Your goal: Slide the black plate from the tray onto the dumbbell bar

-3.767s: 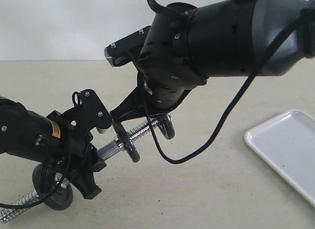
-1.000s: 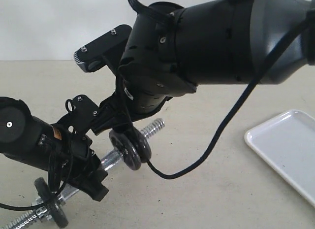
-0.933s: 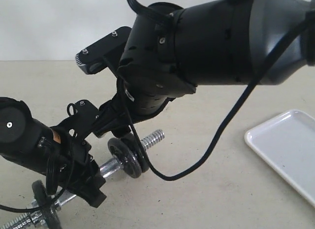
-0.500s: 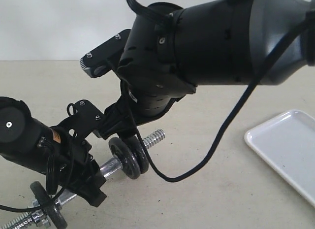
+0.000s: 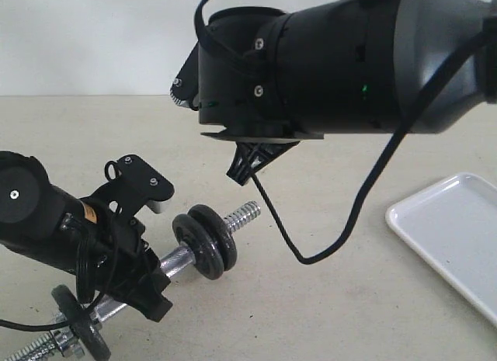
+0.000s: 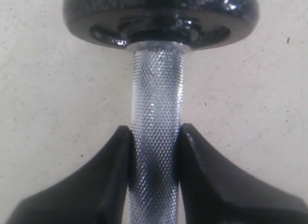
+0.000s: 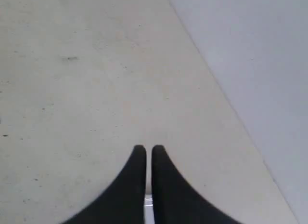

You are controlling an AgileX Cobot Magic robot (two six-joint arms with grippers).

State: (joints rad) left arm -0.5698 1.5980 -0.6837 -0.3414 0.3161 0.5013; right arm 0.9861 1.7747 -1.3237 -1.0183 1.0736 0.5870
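Right claw lifted off black plate, shut empty; left claw clamps dumbbell bar

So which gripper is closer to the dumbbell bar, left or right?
Left. The left gripper is clamped on the shaft of the dumbbell bar, a little way from the black plate. The right gripper hangs shut and empty above its threaded end, not touching it.

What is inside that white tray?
The tray looks bare where visible; its right part runs out of frame. The black plate sits on the dumbbell bar.
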